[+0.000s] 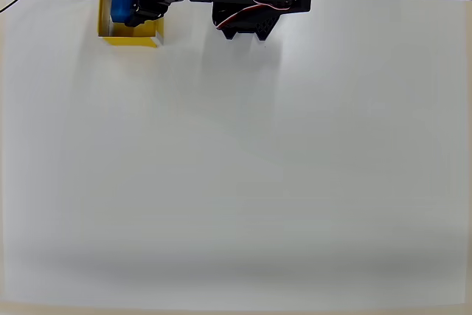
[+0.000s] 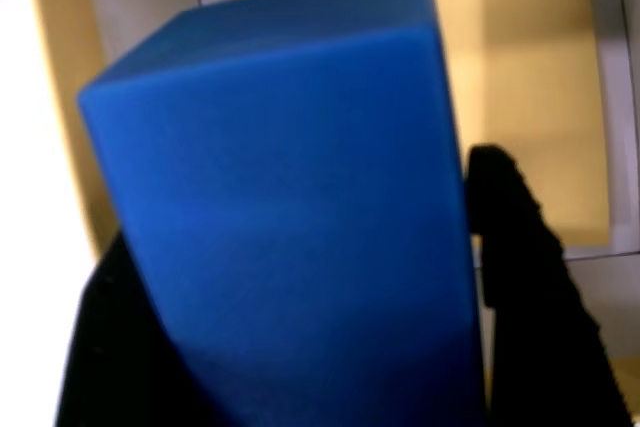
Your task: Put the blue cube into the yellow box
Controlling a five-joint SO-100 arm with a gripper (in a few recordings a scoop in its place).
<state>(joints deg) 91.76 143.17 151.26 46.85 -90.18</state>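
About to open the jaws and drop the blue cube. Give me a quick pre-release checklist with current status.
1. Blue cube held between the jaws: ok, a black finger sits at each side of it in the wrist view.
2. Cube over the yellow box: ok, overhead shows it within the rim.
3. Yellow floor behind the cube: ok in the wrist view.
4. Height of cube above the floor: cannot tell.
5. Gripper away from the box walls: cannot tell, the arm hides the far side.
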